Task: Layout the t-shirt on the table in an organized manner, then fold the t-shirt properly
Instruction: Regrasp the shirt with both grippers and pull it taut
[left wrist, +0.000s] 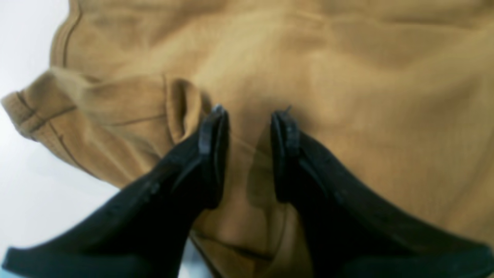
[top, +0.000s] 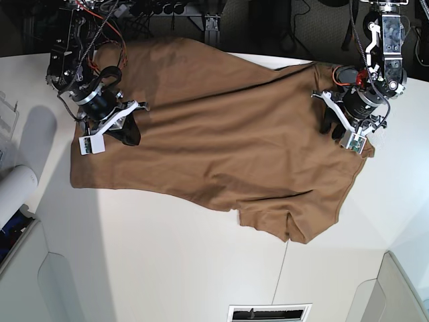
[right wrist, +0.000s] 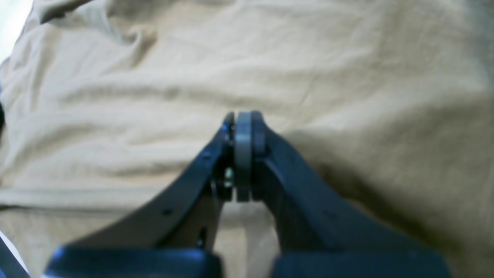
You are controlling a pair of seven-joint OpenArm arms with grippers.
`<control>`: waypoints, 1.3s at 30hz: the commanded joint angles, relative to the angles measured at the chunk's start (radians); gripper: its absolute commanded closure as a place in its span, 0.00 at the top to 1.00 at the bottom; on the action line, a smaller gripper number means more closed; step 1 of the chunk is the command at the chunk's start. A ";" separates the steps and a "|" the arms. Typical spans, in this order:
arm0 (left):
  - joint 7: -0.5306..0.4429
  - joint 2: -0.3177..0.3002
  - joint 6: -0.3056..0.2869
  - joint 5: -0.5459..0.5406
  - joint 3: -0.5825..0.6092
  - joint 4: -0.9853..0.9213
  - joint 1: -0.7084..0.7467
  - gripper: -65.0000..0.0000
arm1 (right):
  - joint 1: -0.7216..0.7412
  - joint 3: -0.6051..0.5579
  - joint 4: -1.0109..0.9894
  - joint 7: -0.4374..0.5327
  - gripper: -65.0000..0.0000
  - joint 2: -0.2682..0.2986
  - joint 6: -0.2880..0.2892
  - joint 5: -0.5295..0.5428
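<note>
Left pincer point(left wrist: 249, 116) gapes over t-shirt point(top: 221, 134); white roll point(top: 17, 188) far off

One t-shirt point(top: 214, 141) — one table point(top: 167, 268) — two pincers (left point(left wrist: 250, 116), right point(right wrist: 244, 117)).

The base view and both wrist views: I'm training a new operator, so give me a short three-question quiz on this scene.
1. True or false: the right pincer is shut.
2. The left pincer is: A) open over the cloth, B) shut, C) out of view?
3. What colour is the plain short-sleeved cotton t-shirt on the matte white table?

Key: 1 true; 2 A; 3 tan-brown.
</note>
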 commanded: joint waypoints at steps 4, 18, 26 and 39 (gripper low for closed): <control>0.125 -0.013 0.005 0.004 -0.069 0.043 -0.005 0.34 | 0.013 0.001 0.014 0.021 0.00 0.005 0.010 0.013; 0.131 -0.042 -0.060 -0.238 -0.307 0.298 0.211 0.31 | 0.062 0.001 0.014 0.039 0.00 0.005 0.003 0.013; 0.076 -0.041 -0.060 -0.212 -0.311 0.296 0.212 0.31 | 0.128 -0.004 -0.061 0.039 0.00 0.005 0.003 -0.033; -0.019 -0.042 -0.067 -0.188 -0.133 -0.039 -0.080 0.09 | 0.177 -0.003 -0.189 0.055 0.00 0.005 0.003 -0.095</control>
